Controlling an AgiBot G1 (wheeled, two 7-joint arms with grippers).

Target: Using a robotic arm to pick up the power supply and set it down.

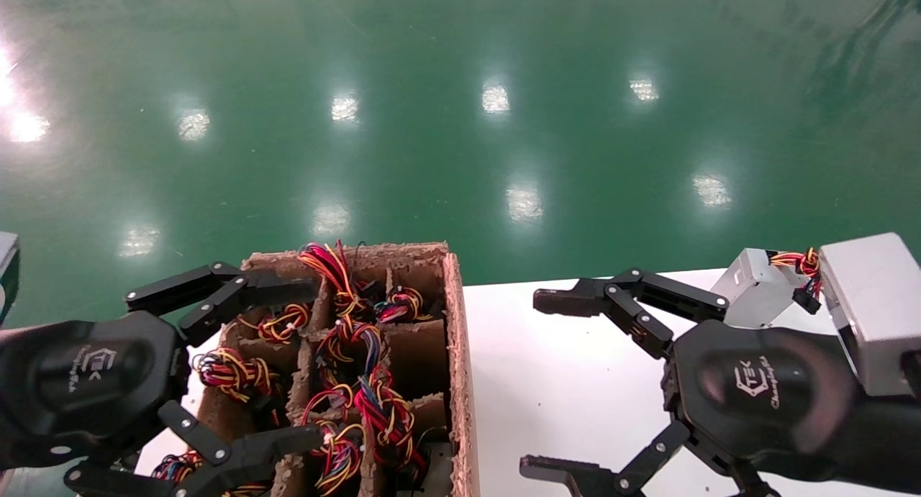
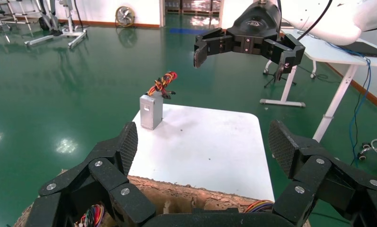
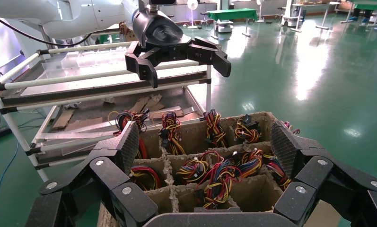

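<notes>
1. Two grippers, jaws spread, both empty: left gripper (image 1: 237, 367) over the divided cardboard box (image 1: 457, 353), right gripper (image 1: 575, 382) above the white worktop (image 1: 561, 367).
2. Power supply (image 1: 755, 295) stands upright on the worktop's far corner, wire bundle (image 1: 799, 261) on top.

Head view: we look down, close over both grippers.
Wrist views: we face each other across the white table (image 2: 200, 142) and divided box (image 3: 252, 189).

White logo mark on the back of the left gripper (image 1: 306, 364) and right gripper (image 1: 550, 382); small words beside it too tiny to read.
</notes>
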